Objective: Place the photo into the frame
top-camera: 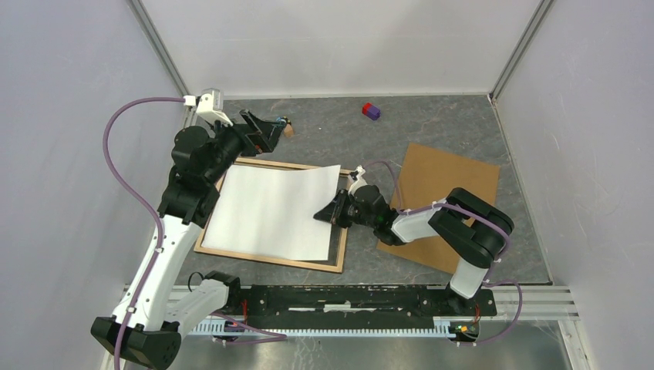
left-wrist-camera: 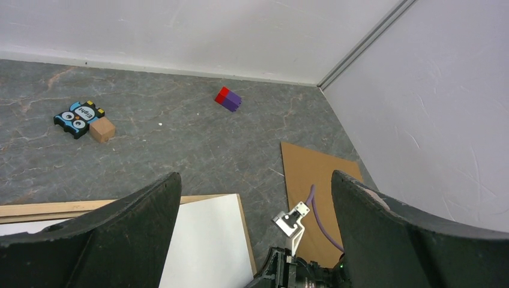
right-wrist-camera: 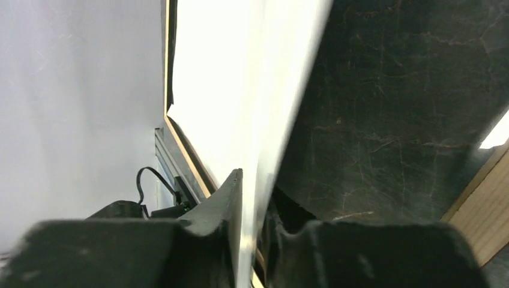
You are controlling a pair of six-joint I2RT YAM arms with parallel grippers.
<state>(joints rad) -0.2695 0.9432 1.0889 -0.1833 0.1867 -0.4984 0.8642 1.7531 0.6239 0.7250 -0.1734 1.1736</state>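
The frame [top-camera: 258,260] lies flat at centre-left of the overhead view, presumably so the sheet can drop into it. The photo [top-camera: 266,208] rests white side up over it, slightly askew, with its right edge raised, likely so it can be slid square within the rails. The right gripper [top-camera: 325,211] is loosening on that edge. The left gripper [top-camera: 270,129] hovers spread wide just beyond the frame's top rail, holding nothing.

Left tool [left-wrist-camera: 256,177] wide open, held high; right tool [right-wrist-camera: 254,191] slightly open, elbow bent.
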